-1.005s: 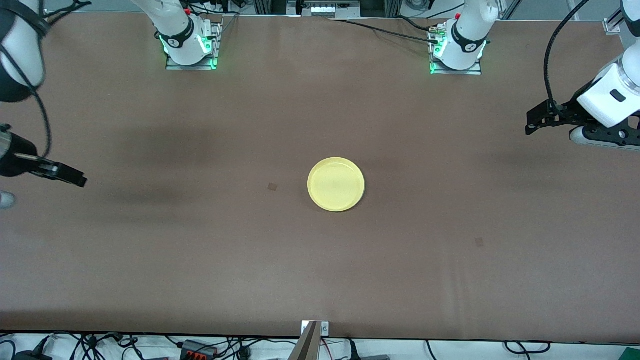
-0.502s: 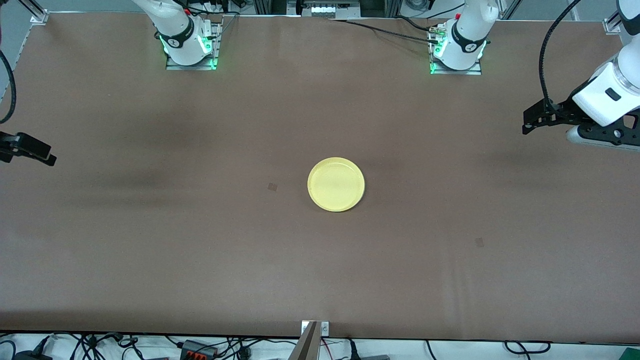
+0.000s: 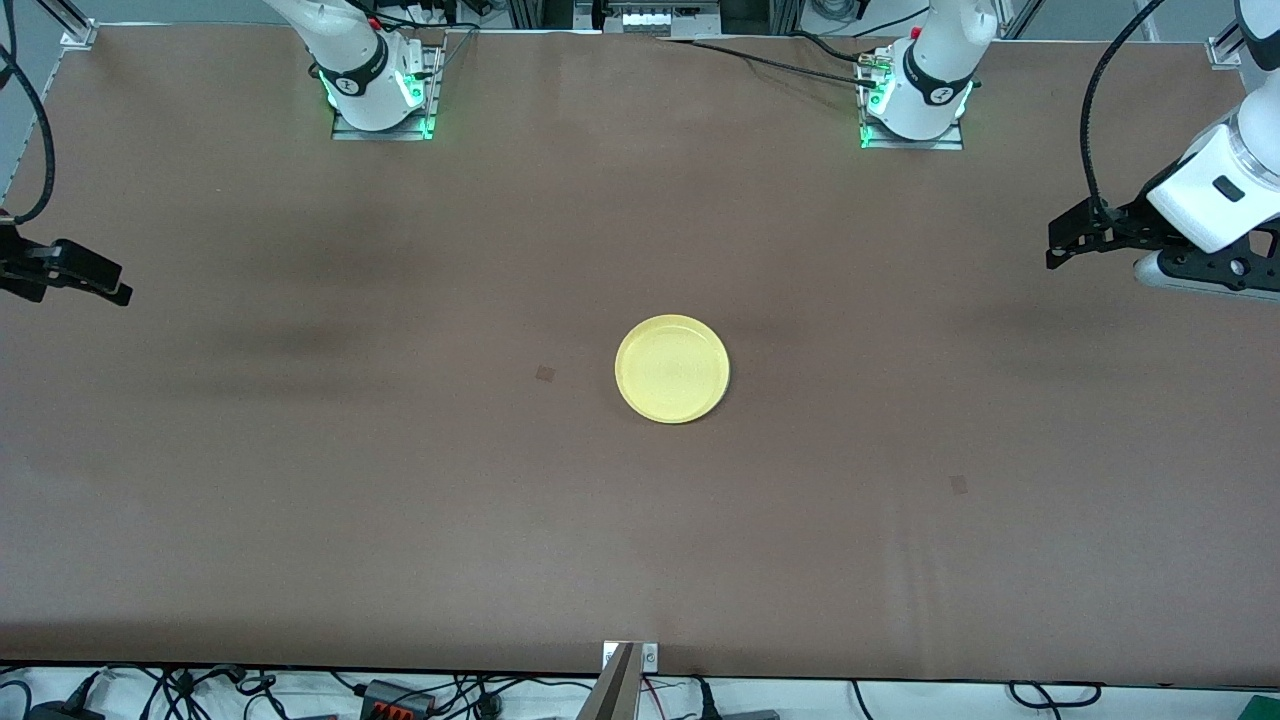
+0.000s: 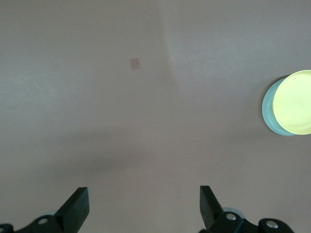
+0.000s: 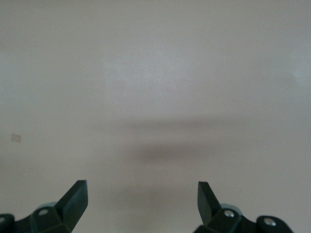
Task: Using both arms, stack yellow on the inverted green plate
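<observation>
The yellow plate [image 3: 672, 369] lies in the middle of the brown table. In the left wrist view the yellow plate [image 4: 294, 101] rests on the green plate [image 4: 266, 108], of which only a pale crescent of rim shows; in the front view the green plate is hidden beneath it. My left gripper [image 3: 1062, 246] hangs open and empty over the left arm's end of the table, well apart from the plates. Over the right arm's end, my right gripper [image 3: 112, 288] is also open and empty. Both wrist views show wide-spread fingers, left gripper [image 4: 143, 204] and right gripper [image 5: 142, 201], above bare tablecloth.
The two arm bases [image 3: 378, 95] [image 3: 915, 100] stand along the table's edge farthest from the front camera. Two small dark square marks [image 3: 544, 373] [image 3: 958, 484] sit on the cloth. A metal bracket [image 3: 628, 656] sticks up at the table's near edge.
The right gripper has shifted a little farther out at the right arm's end, and its big forearm has left the view. The left arm has barely shifted. The plates have not moved.
</observation>
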### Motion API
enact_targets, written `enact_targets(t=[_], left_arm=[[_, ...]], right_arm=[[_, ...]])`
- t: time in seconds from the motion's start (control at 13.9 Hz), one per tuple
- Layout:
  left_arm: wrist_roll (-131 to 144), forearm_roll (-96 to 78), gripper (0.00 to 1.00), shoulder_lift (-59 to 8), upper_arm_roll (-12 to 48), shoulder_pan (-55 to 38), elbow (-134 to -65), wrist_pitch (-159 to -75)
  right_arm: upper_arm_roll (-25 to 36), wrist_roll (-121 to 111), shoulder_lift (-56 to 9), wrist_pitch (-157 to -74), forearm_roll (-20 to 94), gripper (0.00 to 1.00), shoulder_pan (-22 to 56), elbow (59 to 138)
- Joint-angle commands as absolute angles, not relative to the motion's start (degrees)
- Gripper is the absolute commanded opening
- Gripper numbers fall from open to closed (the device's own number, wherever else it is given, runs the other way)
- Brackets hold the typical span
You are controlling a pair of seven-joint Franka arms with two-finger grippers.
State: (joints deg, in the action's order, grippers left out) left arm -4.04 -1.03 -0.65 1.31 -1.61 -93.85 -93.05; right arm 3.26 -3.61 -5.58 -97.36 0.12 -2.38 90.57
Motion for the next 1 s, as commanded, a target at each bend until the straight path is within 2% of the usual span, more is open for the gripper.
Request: enact_targets(t=[0.0,0.36,0.93], left_arm=[[-4.8,-1.3,1.0,-1.0,1.1,-1.1,-92.8,-92.6],[-4.8,-1.3,1.0,-1.0,1.1,-1.2,-92.7,-92.5],[-4.8,-1.3,1.0,-1.0,1.4,-1.2,-92.7,-92.5]], right_arm=[[2.7,-1.9,0.9,-102.3,-1.2,1.0,-2.4,100.3],[2.5,-2.5,1.7,-99.8,-3.3,1.0,-1.8,100.6],[2.7,-1.5,3.2,-100.4,-2.3,1.0,-1.9,102.1]])
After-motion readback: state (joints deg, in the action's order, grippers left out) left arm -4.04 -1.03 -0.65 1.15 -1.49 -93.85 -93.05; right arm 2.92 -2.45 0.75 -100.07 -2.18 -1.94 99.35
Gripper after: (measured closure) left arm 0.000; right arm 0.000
